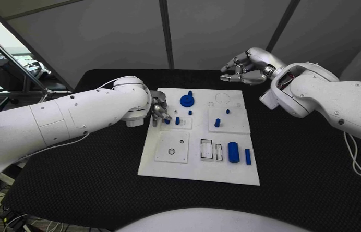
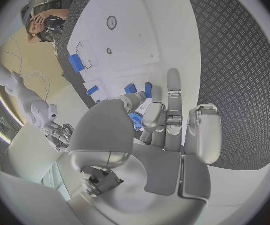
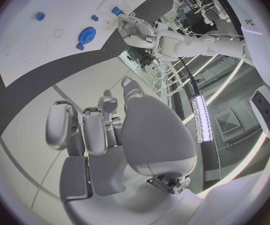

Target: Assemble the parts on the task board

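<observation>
I have the left hand (image 1: 158, 110) down at the left edge of the white board (image 1: 197, 172), its fingers pointing at a small blue peg (image 1: 177, 121) standing just beside them. In the left wrist view the fingers (image 2: 172, 107) reach toward blue pieces, but I cannot tell whether they pinch anything or only hover. The right hand (image 1: 242, 71) hangs well behind the board over the black table (image 1: 90, 180), fingers loosely curled and holding nothing.

The other parts sit apart on the board: a blue gear (image 1: 187, 101) near the far edge, another peg (image 1: 217, 122) in the middle, and two blue cylinders (image 1: 234, 153) lying at the near right.

My worry is the left fingers crowding that peg. A slightly off approach could tip it or knock it from its seat, and the wide knuckles might drag across the raised plate beneath and shift it.
</observation>
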You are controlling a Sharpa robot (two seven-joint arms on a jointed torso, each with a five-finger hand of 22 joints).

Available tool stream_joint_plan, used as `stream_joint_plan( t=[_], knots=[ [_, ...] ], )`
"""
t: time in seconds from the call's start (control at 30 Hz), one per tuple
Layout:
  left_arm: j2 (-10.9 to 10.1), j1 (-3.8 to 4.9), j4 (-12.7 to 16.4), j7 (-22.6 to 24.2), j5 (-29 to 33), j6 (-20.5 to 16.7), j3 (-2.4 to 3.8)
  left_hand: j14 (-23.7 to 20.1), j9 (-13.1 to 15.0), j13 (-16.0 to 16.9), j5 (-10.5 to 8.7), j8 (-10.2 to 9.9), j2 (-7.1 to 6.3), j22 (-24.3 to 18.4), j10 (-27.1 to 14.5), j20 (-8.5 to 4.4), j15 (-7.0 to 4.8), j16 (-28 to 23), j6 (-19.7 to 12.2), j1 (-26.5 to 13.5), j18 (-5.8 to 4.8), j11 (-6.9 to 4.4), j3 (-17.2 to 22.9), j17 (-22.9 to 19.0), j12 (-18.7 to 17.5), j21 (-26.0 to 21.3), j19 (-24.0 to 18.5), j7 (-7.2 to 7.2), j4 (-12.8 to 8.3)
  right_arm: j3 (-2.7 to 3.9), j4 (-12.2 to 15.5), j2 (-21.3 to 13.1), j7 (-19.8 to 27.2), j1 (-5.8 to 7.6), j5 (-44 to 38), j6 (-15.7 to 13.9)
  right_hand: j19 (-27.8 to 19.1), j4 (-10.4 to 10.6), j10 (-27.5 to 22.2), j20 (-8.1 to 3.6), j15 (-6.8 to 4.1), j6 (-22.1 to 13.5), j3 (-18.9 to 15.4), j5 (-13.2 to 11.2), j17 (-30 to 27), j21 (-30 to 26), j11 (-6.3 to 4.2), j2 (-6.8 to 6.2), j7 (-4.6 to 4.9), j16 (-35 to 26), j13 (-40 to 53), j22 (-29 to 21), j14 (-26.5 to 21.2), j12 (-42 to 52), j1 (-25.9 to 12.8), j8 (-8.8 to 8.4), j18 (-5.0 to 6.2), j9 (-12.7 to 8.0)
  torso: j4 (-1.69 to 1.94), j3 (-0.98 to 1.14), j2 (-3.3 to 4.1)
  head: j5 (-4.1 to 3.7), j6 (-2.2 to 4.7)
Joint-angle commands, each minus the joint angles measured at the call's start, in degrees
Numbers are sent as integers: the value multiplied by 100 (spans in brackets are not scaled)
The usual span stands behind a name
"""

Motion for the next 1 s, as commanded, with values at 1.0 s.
stream_joint_plan(
  t=[1.0],
  knots=[
    [94,-12,-137,-85,-16,52,-57,33,101,54,82,139,-233,913,66,-23,-54,4,163,-968,-148,-71,-81,9,72,16,132,-145,-81,4,27,-25,46,11,-11,-1,-9,19,22,-11,-49,33,-22,13,56,-34,-25,43,-4,-43,-11,-6,271,-32,-47,33,47,-8,5,1,0,-32,-26]
  ],
)
